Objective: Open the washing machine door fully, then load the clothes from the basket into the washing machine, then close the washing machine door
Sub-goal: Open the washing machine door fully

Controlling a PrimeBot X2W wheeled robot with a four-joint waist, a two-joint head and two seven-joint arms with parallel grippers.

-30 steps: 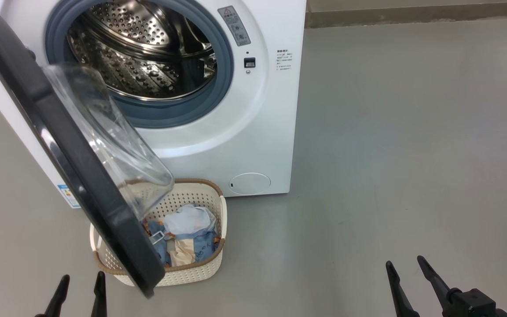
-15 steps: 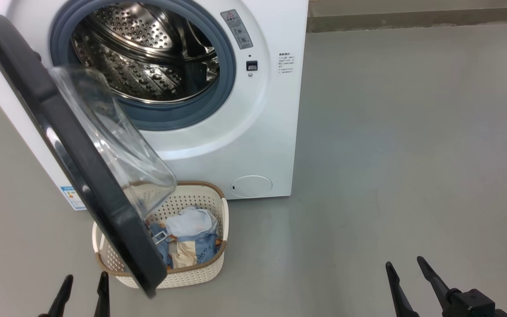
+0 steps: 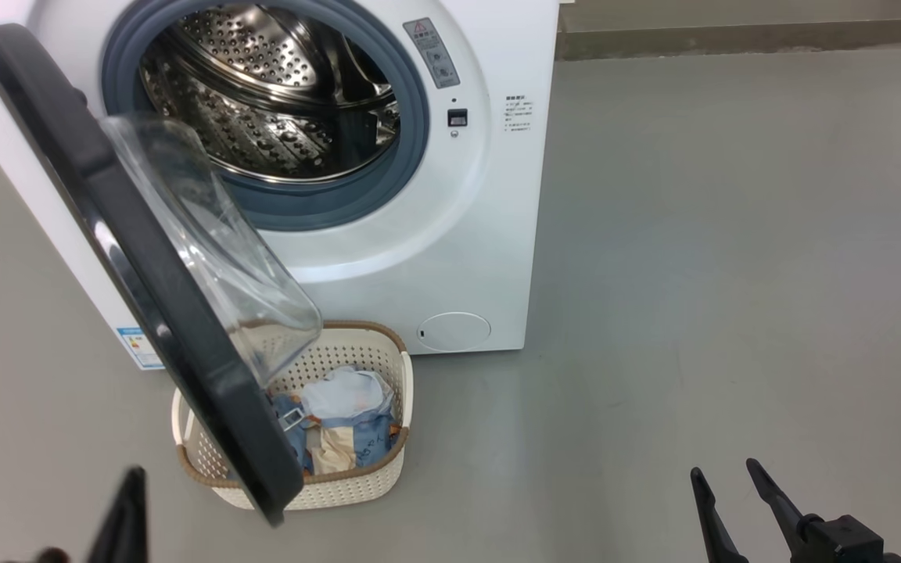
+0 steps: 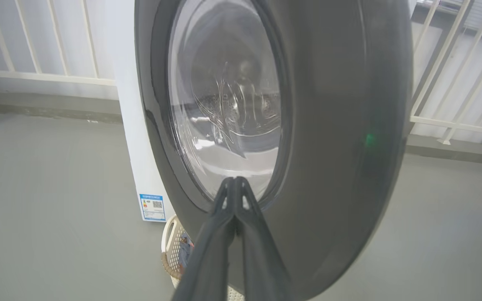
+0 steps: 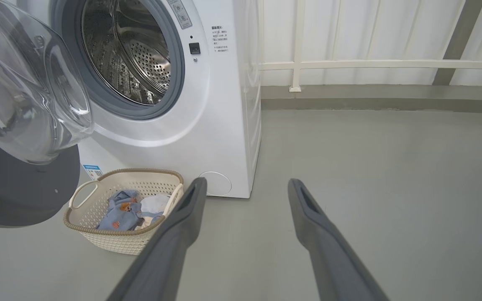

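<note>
The washing machine door (image 3: 138,258), half open, hides the left side of the basket (image 3: 403,391) and some clothes (image 3: 345,410) on the floor (image 3: 693,274) before the washing machine (image 3: 458,234). The left end effector (image 3: 131,493), blurred and cut off, is clenched empty; the right end effector (image 3: 723,469) stands released.

The left gripper (image 4: 234,184), its two long dark fingers (image 4: 211,255) pressed together on nothing, points at the lower edge of the clear glass window (image 4: 224,92) in the large round glossy black washing machine door (image 4: 333,125). Whether the tips touch it is unclear. Left of the door stands the white washing machine body (image 4: 134,159) with a blue label (image 4: 153,207). Under the door's bottom edge, a cream perforated plastic basket (image 4: 169,238) holds blue fabric (image 4: 184,253).
</note>
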